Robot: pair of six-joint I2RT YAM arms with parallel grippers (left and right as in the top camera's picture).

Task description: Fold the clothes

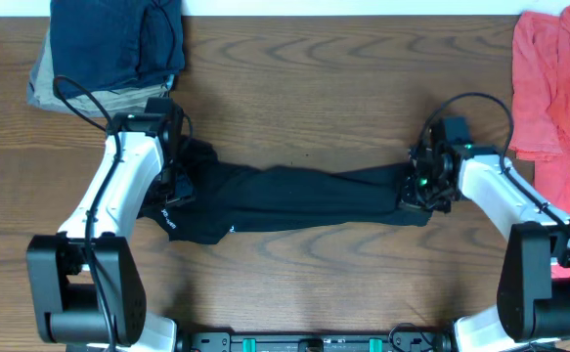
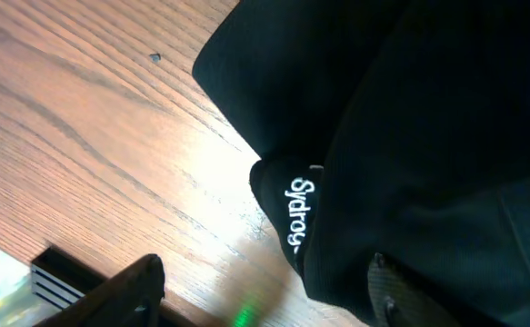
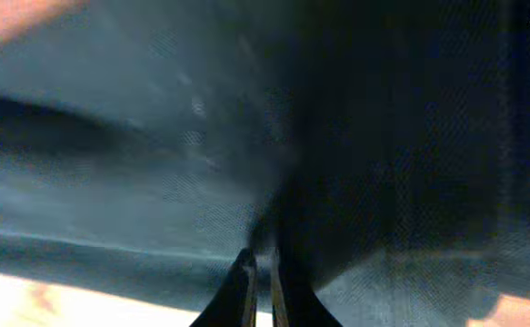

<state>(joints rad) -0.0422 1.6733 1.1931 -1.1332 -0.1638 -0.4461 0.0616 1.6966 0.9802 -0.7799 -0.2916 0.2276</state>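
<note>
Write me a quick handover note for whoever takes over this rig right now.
Left gripper: open, fingers astride the logo edge of the black T-shirt, not gripping.
Right gripper: shut on the shirt's other end.
The shirt lies bunched in a long strip across the table, not yet folded.
Done: navy garment folded on a beige one, far left corner.
Left: fold the black shirt, then probably the crumpled red garment at the right edge.
</note>
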